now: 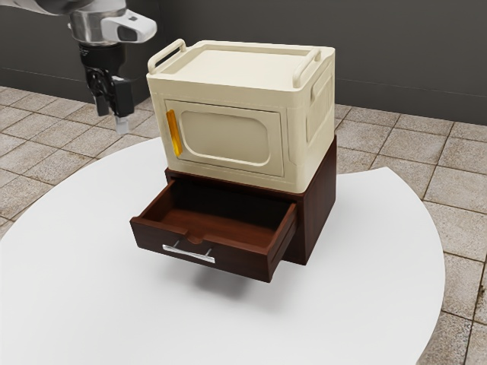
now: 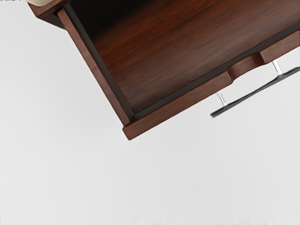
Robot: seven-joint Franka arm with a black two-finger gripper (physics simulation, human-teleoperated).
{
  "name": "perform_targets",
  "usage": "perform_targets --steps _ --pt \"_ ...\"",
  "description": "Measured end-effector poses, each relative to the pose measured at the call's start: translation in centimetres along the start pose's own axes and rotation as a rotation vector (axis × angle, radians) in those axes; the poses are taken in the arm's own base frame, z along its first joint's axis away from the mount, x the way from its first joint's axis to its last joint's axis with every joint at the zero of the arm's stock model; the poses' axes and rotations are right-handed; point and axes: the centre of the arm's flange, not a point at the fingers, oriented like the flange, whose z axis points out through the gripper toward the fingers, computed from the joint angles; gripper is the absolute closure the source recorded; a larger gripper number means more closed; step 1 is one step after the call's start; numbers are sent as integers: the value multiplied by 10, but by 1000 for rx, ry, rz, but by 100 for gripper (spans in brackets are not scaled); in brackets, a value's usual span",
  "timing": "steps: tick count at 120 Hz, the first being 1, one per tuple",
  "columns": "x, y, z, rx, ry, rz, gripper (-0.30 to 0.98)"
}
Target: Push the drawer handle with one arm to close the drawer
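Drawer handle [image 1: 189, 254] sits lower than the gripper [image 1: 112, 118], well apart (whether its jaws are spread or closed, I cannot tell).

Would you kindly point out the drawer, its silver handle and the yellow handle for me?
Drawer [image 2: 180, 104]: wrist view, on the top edge of its front panel.
Silver handle [image 1: 189, 254]: exterior view, near the middle of its bar.
Yellow handle [image 1: 175, 134]: exterior view, about halfway up its grip.
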Motion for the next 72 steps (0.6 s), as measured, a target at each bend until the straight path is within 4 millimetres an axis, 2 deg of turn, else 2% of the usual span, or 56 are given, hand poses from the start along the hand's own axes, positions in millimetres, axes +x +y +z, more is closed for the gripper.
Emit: perform_targets --steps 25,31,34,38,42,46,50,57,61,66,72 --pt "1 4 -3 2 2 58 0" --pt "-33 16 -73 61 136 61 0" --pt "-51 30 -99 80 186 72 0" --pt "-68 49 -118 87 209 85 0" --pt "-78 61 -121 76 191 84 0" --pt "-78 77 -106 57 135 90 0" --pt "-78 88 -81 29 68 87 0" --pt "-107 102 -27 -13 -10 36 0" --pt "-116 108 3 -36 -44 11 0" --pt "-118 111 37 -64 -83 -17 3" --pt "-112 111 80 -95 -132 -45 16"
